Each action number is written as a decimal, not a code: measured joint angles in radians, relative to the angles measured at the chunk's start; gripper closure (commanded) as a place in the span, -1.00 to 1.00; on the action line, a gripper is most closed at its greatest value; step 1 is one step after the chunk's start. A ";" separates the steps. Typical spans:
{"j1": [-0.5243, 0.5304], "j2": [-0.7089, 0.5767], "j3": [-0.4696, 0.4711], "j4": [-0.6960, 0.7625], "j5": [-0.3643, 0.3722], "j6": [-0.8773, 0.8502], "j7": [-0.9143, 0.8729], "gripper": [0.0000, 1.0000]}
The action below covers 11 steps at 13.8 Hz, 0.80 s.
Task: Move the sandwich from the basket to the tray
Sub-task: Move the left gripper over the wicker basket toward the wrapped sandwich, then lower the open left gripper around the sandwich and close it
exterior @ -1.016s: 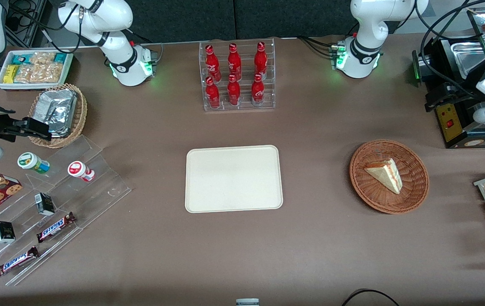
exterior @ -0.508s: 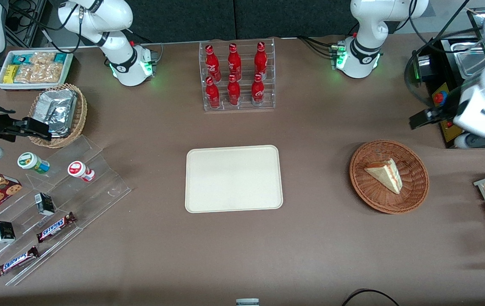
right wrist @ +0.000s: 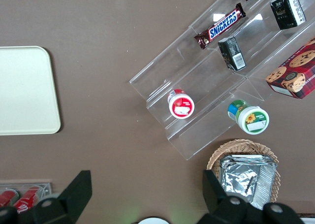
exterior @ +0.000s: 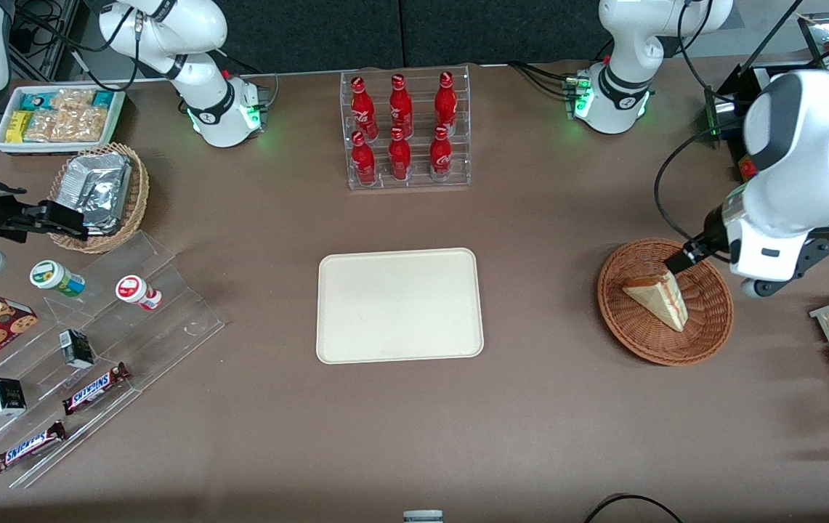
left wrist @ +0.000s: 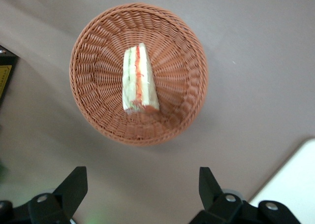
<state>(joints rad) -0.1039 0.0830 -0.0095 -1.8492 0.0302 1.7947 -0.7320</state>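
Lying on its side in the basket [exterior: 665, 301], the sandwich [exterior: 657, 298] is seen with its red-orange and green filling along the cut edge. In the front view, the corner of the sandwich farthest from the camera is met by the dark tool end of the left arm, and part of the basket rim toward the working arm's end of the desk [exterior: 545, 407] is covered by the arm's dark gripper. The tool [left wrist: 142, 194] is held above the basket, released, with its two dark fingers [left wrist: 74, 187] spread wide apart and nothing between them; only the fingers are caught by the wrist camera, their bases being cut off by the frame edge. From the front the tool itself is seen at the end of the arm's body. The tray [exterior: 399, 305] is set near the middle of the desk, well apart from the basket, and nothing is carried on it; in the wrist view only one rounded corner of it is shown.
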 measured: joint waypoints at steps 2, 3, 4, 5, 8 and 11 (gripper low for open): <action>0.005 -0.003 0.003 -0.078 0.007 0.098 -0.038 -1.00; 0.011 -0.007 0.006 -0.123 0.007 0.153 -0.062 -1.00; 0.021 -0.016 0.008 -0.173 0.008 0.215 -0.087 -1.00; 0.035 -0.028 0.009 -0.227 0.008 0.277 -0.104 -1.00; 0.066 -0.059 0.010 -0.338 0.008 0.400 -0.114 -1.00; 0.088 -0.066 0.011 -0.396 0.008 0.510 -0.119 -1.00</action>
<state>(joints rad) -0.0160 0.0168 0.0012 -2.2457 0.0380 2.3048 -0.8515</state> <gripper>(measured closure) 0.000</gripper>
